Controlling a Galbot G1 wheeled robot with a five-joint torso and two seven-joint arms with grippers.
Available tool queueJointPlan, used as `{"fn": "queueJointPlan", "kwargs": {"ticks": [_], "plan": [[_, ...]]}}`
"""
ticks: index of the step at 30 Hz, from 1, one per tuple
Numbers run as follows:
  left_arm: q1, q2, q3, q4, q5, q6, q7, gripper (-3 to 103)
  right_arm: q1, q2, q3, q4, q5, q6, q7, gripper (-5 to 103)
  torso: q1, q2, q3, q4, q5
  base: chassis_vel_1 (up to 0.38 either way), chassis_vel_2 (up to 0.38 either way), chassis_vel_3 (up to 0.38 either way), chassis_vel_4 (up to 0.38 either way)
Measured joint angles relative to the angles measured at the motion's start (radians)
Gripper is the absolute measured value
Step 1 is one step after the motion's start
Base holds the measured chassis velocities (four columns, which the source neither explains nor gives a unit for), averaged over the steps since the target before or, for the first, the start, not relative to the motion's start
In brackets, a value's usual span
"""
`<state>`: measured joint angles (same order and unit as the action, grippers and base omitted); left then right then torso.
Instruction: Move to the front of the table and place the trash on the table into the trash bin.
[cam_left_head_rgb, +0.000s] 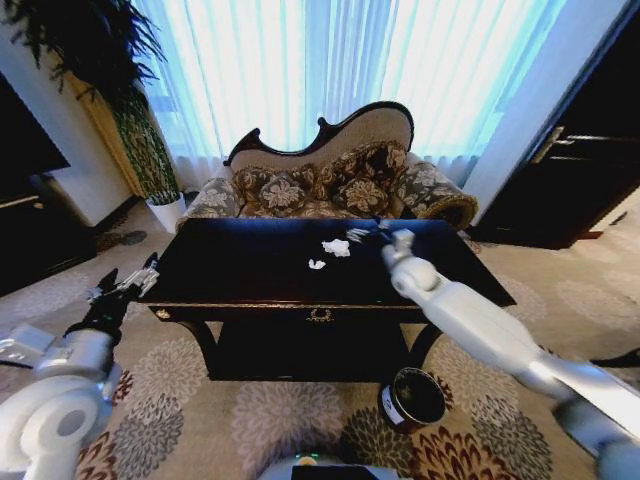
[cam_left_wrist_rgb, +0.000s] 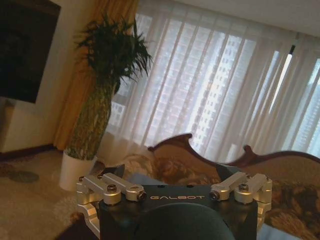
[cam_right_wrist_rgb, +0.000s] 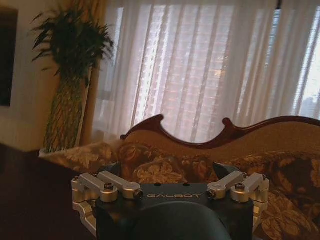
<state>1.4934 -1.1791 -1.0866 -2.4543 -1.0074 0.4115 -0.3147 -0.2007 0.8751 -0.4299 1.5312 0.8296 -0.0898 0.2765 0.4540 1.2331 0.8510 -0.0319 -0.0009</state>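
Note:
The dark glossy table stands in front of me. On its far middle lie a white paper wad and a smaller white wad. My right arm reaches over the table's right half. Its gripper is open, above the table just right of the larger white wad, with nothing held. My left gripper is open and hangs off the table's left end. The round dark trash bin stands on the carpet below the table's front right corner.
A patterned sofa sits close behind the table. A tall potted plant is at the back left, a black cabinet at the left and a dark door at the right. Floral carpet lies around the table.

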Motion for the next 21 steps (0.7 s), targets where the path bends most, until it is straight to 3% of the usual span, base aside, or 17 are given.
{"fn": "queueJointPlan", "kwargs": {"ticks": [4,8,17,21], "plan": [[-0.001,0.013,-0.039,0.009,-0.021,-0.001,0.000,100,0.049,-0.001,-0.055,-0.023,0.003,-0.072,0.004,100,0.000,0.000,0.000,-0.0003,0.0006,0.000,0.000,0.000,0.000],[-0.009,0.012,-0.036,0.019,-0.026,-0.002,0.001,100,0.099,-0.034,-0.106,-0.016,0.131,-0.246,-0.004,100,0.000,0.000,0.000,-0.0010,0.0006,0.000,0.000,0.000,0.000],[-0.018,0.005,-0.011,0.024,-0.018,-0.003,0.002,100,0.147,-0.036,-0.138,-0.024,0.301,-0.415,-0.021,100,0.000,0.000,0.000,-0.0007,0.0006,0.000,0.000,0.000,0.000],[-0.012,0.010,-0.032,0.022,-0.025,-0.005,0.005,100,0.158,-0.026,-0.159,-0.027,0.314,-0.440,-0.019,100,0.000,0.000,0.000,-0.0005,0.0007,0.000,0.000,0.000,0.000]]}}
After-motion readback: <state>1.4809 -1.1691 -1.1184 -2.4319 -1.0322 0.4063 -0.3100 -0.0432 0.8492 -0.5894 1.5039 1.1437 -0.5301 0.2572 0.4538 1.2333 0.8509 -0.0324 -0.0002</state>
